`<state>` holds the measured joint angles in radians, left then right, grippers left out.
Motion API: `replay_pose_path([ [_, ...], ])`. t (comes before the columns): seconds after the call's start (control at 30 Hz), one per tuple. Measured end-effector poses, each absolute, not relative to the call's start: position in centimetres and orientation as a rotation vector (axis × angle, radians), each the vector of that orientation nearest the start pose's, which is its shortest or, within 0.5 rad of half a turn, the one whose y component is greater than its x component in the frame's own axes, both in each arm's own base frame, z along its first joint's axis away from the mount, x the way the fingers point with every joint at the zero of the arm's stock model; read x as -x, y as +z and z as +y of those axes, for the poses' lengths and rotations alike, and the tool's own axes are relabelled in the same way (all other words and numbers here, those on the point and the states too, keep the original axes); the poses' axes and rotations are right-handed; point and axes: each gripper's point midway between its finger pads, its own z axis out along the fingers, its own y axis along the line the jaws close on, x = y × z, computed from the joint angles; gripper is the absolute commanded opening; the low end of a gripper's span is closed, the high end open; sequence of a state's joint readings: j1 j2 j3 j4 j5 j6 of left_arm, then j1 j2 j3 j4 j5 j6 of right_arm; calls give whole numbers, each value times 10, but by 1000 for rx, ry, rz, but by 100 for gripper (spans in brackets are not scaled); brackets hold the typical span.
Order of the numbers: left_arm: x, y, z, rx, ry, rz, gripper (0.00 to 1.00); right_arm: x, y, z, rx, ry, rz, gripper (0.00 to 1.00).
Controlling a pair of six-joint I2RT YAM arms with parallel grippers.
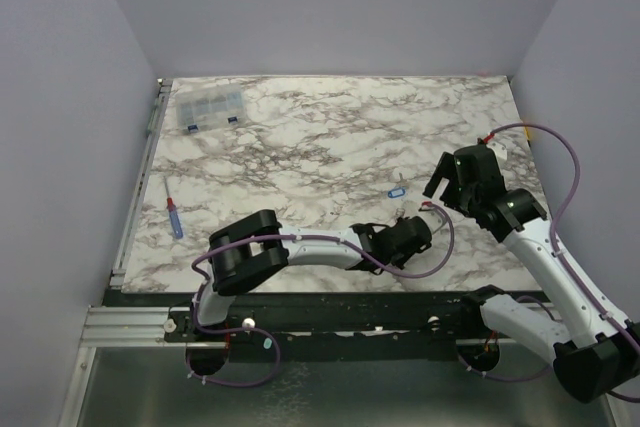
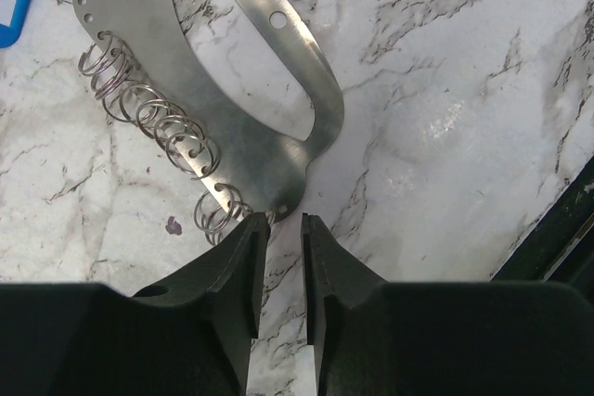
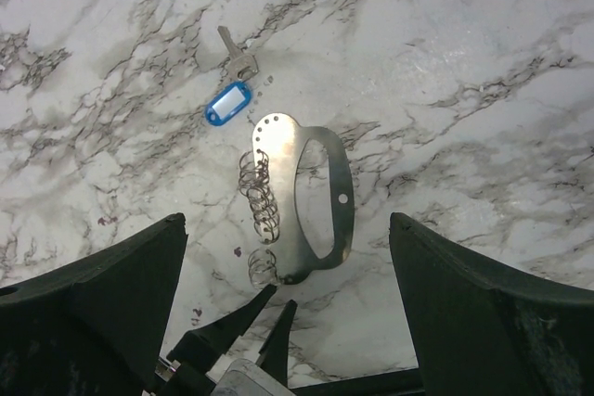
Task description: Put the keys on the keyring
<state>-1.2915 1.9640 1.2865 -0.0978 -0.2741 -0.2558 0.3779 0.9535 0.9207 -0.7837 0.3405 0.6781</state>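
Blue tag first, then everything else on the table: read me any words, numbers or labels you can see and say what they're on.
No text can be read in any view.
On the blue tag: the white label shows no writing.
On the key: any stamping is too small to tell.
On the metal plate: only punched holes.
On the clear box: two dark spots, too small to read.

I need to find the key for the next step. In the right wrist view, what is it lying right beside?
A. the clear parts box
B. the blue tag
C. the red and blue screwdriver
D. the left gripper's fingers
B: the key lies with its head right beside the blue tag, just beyond the far end of the metal plate.
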Motion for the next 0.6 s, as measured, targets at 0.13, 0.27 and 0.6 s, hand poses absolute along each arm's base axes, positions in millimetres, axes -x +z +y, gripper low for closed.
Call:
replay_pose_path([
  [0.13, -173, 46, -468, -1050, -454, 2111, 30, -254, 177, 65, -499, 123, 2281, 94],
  [0.27, -174, 43, -467, -1054, -442, 2113, 32, -253, 175, 67, -490, 129, 2290, 93],
  [0.6, -178, 40, -462, -1056, -395, 2107, 35, -251, 173, 69, -470, 144, 2303, 93],
])
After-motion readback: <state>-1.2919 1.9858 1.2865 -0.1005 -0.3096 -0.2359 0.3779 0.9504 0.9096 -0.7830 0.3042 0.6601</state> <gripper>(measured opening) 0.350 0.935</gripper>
